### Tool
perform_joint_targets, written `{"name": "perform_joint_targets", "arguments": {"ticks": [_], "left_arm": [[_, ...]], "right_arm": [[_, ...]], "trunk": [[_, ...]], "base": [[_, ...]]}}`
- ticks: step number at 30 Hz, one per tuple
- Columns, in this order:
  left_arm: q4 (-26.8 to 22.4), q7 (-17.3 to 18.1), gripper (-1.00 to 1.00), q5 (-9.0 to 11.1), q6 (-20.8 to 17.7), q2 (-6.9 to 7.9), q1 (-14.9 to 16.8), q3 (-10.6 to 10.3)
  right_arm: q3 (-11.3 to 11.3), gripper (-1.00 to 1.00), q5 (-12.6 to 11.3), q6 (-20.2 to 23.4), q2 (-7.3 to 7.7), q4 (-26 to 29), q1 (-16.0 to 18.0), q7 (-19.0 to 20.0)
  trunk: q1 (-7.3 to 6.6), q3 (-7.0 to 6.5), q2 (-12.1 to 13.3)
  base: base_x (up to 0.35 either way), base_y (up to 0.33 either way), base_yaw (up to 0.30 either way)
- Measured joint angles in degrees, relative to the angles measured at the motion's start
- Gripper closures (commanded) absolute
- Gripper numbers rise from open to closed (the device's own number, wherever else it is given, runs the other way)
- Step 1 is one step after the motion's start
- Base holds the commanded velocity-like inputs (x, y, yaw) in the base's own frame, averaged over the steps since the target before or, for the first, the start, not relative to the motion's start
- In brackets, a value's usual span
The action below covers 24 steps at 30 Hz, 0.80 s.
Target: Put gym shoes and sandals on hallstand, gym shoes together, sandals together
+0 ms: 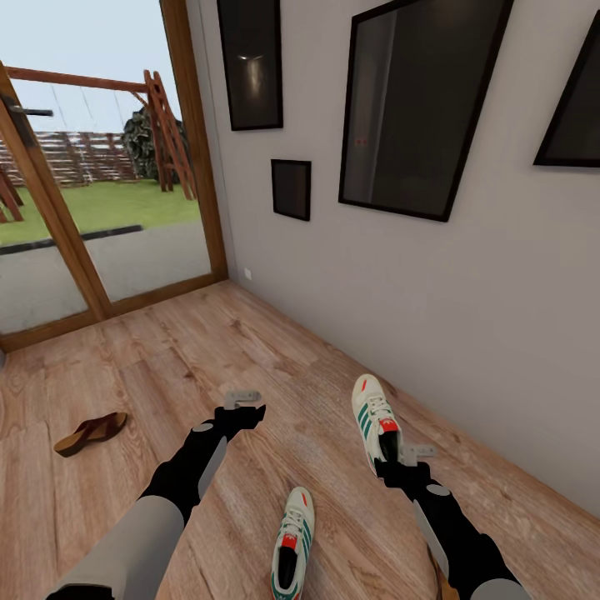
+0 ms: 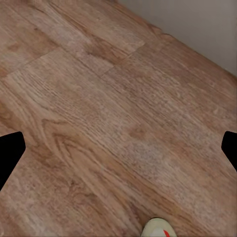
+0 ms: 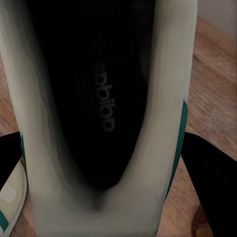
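Note:
One gym shoe (image 1: 375, 421) lies on the corridor floor (image 1: 275, 350) close to the wall, toe pointing away from me. My right gripper (image 1: 398, 458) is at its heel; in the right wrist view the fingers (image 3: 207, 168) press both sides of the shoe's heel (image 3: 103, 123), so it is shut on it. The second gym shoe (image 1: 292, 542) lies nearer to me, between the arms. My left gripper (image 1: 243, 402) hovers open over bare planks (image 2: 118, 123). A brown sandal (image 1: 90, 433) rests at the far left. A brown sliver (image 1: 435, 575) under my right arm may be the other sandal. The hallstand is out of view.
A grey wall (image 1: 467, 317) with dark framed pictures (image 1: 417, 100) runs along the right. A glass door (image 1: 100, 167) with a wooden frame stands at the corridor's far left end, with lawn outside. Open floor stretches between the sandal and the shoes.

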State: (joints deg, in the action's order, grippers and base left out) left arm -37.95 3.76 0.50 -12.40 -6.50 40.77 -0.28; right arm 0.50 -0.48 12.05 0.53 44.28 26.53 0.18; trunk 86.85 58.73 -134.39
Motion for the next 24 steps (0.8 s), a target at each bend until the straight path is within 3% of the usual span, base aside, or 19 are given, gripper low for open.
{"name": "perform_joint_targets", "arguments": {"ticks": [8, 14, 24], "left_arm": [[0.0, 0.08, -1.0, -0.07, 0.21, -0.04, -0.19, -0.05], [1.95, 0.01, -1.0, -0.32, 2.13, 0.26, -2.15, -0.88], [-0.56, 0.04, -1.0, -1.74, 0.11, 1.69, -3.73, -0.03]], "right_arm": [[-0.01, 1.0, 0.0, -0.12, 0.0, 0.08, 0.0, 0.19], [1.76, 1.0, -0.19, 1.07, -0.2, 2.03, 0.09, 0.23], [-0.18, 1.0, -0.32, -0.31, -0.32, 0.23, 0.09, 0.06]], "trunk": [[0.0, 0.0, 0.0], [0.0, 0.0, 0.0], [0.0, 0.0, 0.0]], "base": [[0.001, 0.0, 0.0], [0.0, 0.0, 0.0], [0.0, 0.0, 0.0]]}}
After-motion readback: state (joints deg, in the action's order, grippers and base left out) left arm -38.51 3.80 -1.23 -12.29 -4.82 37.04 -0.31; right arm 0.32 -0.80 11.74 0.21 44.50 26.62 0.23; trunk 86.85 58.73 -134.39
